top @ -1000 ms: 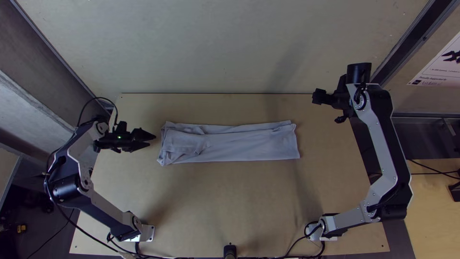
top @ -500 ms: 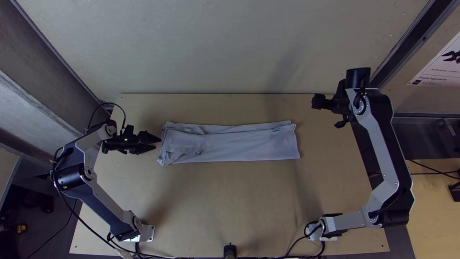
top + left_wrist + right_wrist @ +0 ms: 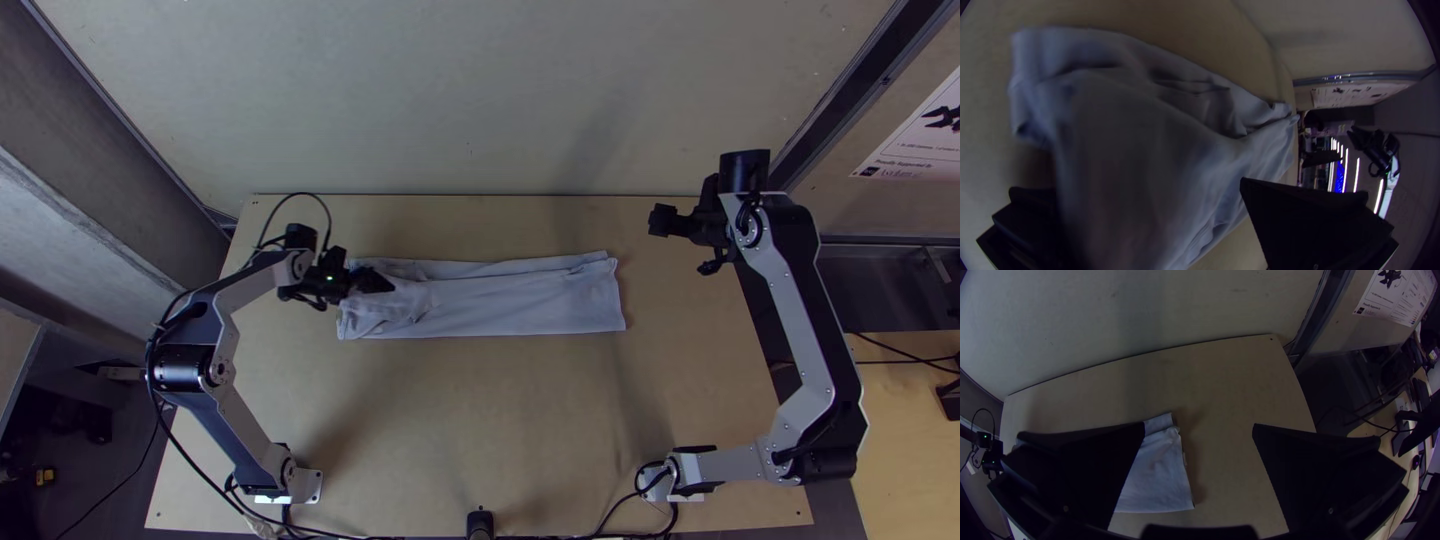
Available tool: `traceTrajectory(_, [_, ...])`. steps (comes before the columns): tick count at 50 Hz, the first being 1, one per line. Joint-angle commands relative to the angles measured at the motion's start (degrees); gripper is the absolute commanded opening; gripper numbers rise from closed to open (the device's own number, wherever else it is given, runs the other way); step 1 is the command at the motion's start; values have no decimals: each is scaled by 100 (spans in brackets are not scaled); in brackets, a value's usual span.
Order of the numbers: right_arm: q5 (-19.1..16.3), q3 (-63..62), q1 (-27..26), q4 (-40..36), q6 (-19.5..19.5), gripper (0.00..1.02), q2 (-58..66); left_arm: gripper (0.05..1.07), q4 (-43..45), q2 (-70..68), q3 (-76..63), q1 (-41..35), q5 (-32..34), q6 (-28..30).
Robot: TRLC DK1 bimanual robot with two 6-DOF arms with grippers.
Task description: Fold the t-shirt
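The light grey-blue t-shirt (image 3: 520,300) lies folded into a long flat strip across the table, its left end layered and wrinkled. Over the upper part of that end is my left gripper (image 3: 372,280). In the left wrist view, the left gripper (image 3: 1130,189) is open, with the shirt (image 3: 1160,150) passing between its wide-apart fingers. My right gripper (image 3: 668,218) stays above the back right of the table, away from the cloth. In the right wrist view, the right gripper (image 3: 1199,425) stands open with a gap between its fingers, one of them hiding part of the shirt (image 3: 1160,475).
The wooden table (image 3: 480,420) has bare surface in front of the shirt and a narrower strip behind it. A pale wall (image 3: 450,100) rises at the table's back edge. Cables (image 3: 190,480) run near the left arm's base.
My left gripper has moved right, from beside the shirt to over its left end, and the cloth's lower left corner has shifted slightly right. The right arm has shifted slightly toward the near edge.
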Motion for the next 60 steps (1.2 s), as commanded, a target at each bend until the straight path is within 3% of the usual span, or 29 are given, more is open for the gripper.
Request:
traceTrajectory(1, [-10, -227, -69, 38, -72, 99, -239, 103, -40, 200, -296, -528, -621, -426])
traceTrajectory(5, [-10, -359, -78, 82, -72, 99, -309, 97, -84, 200, -287, -818, -1228, -619])
traceTrajectory(10, [-18, -517, -78, 170, -63, 99, -415, 72, -84, 130, -314, -968, -1729, -734])
traceTrajectory(13, [-18, -596, -78, 223, -63, 98, -450, 39, -84, 121, -296, -968, -1746, -822])
traceTrajectory(15, [-18, -640, -78, 240, -63, 99, -459, 7, -66, 103, -278, -942, -1764, -822])
traceTrajectory(28, [-18, -904, -8, 469, -1, 99, -538, 8, -303, -239, -173, -370, -2098, -725])
traceTrajectory(48, [-18, -1334, 71, 653, 95, 99, -590, 8, -1709, -239, 864, 1704, -2722, 1367])
traceTrajectory(60, [-10, -1545, 150, 829, 183, 99, -678, 8, -2290, 16, 1673, 2574, -3592, 2351])
